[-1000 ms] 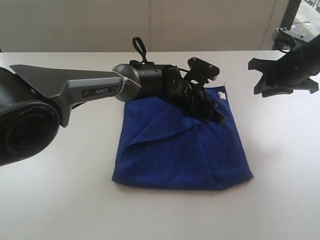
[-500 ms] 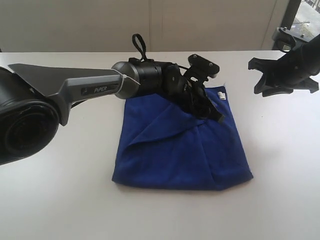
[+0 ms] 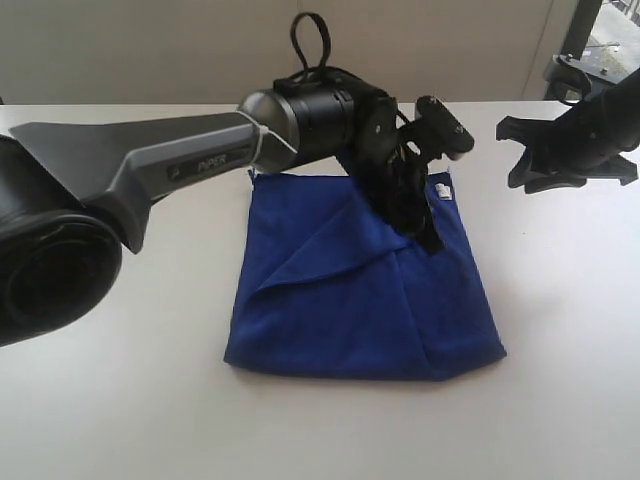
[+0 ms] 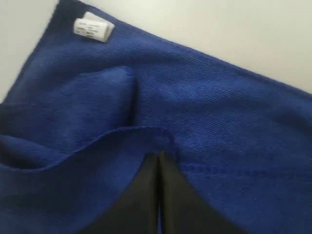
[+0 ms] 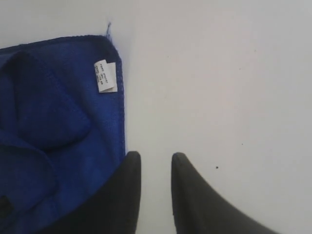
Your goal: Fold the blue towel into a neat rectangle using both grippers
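Pressing the fingers of my left gripper [image 3: 430, 240] almost together, I am holding them at the deep royal-blue terry towel [image 3: 350, 300], which is lying loosely folded in the middle of the white table [image 3: 120, 400]. My left arm is reaching across the towel's far edge from the left of the exterior view. In the left wrist view the left gripper [image 4: 158, 158] is showing hardly any gap between its two black fingers, and their tips are meeting right at the edge of a folded-over flap. I cannot tell whether any cloth is caught between them.

My right gripper [image 3: 508, 155] is hanging off to the right, well apart from the towel and raised above the table, with its fingers partly spread and nothing between them. The right wrist view is showing that narrow gap [image 5: 153, 158] over bare table, just beside the towel's side edge.

Only the exterior view is giving the whole outline, with a diagonal flap lying across the top layer. The small white label [image 3: 442, 190] at the far right corner is showing in both wrist views.
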`<state>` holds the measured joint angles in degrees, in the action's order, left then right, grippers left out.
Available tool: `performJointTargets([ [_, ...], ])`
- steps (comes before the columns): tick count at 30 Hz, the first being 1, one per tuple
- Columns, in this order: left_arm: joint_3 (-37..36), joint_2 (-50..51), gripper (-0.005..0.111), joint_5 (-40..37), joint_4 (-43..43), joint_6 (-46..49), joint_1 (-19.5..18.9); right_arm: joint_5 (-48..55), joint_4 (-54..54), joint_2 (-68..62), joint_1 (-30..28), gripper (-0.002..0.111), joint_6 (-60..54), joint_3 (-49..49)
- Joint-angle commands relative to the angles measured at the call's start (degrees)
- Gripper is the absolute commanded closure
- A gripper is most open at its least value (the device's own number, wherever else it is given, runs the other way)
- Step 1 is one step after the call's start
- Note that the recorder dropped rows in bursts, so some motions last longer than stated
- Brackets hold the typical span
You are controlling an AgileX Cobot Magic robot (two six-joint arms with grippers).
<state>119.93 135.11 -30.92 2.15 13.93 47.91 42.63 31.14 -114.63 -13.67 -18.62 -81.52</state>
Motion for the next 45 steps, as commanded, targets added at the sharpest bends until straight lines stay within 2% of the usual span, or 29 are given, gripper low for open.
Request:
performJointTargets([
  [1,0.20,1.62,0.107,1.03,2.00,-0.06,1.40,0.07,-0.10,0.24,-0.34,0.086,-1.04,0.26],
  [2,0.20,2.06,0.107,1.74,2.14,-0.06,1.55,0.07,-0.10,0.24,-0.34,0.086,-1.31,0.26],
  [4,0.20,2.32,0.098,3.28,2.38,-0.06,1.84,0.45,-0.10,0.24,-0.34,0.086,-2.21,0.26],
  [8,0.20,2.42,0.058,6.54,2.67,-0.06,1.84,0.45,-0.10,0.24,-0.34,0.086,-2.21,0.26],
  [10,0.10,2.83,0.054,6.93,2.67,-0.06,1.84,0.20,-0.10,0.24,-0.34,0.086,-2.19,0.26],
  [15,0.10,4.86,0.055,7.66,3.05,-0.42,0.75,-0.04,-0.01,0.24,-0.34,0.086,-2.19,0.26],
  [18,0.10,5.49,0.063,8.18,3.05,-0.54,0.54,-0.15,-0.01,0.24,-0.34,0.086,-2.19,0.26],
  [27,0.10,5.49,0.107,8.03,3.05,-0.54,0.54,-0.37,-0.01,0.24,-0.34,0.086,-2.19,0.26],
  [37,0.21,0.55,0.107,7.69,3.05,-3.03,0.69,-0.48,0.11,0.24,-0.34,0.086,-2.19,0.26],
  [45,0.21,-2.91,0.107,0.32,5.26,-3.90,-1.51,0.36,0.38,0.24,-0.11,0.086,-2.19,0.26],
])
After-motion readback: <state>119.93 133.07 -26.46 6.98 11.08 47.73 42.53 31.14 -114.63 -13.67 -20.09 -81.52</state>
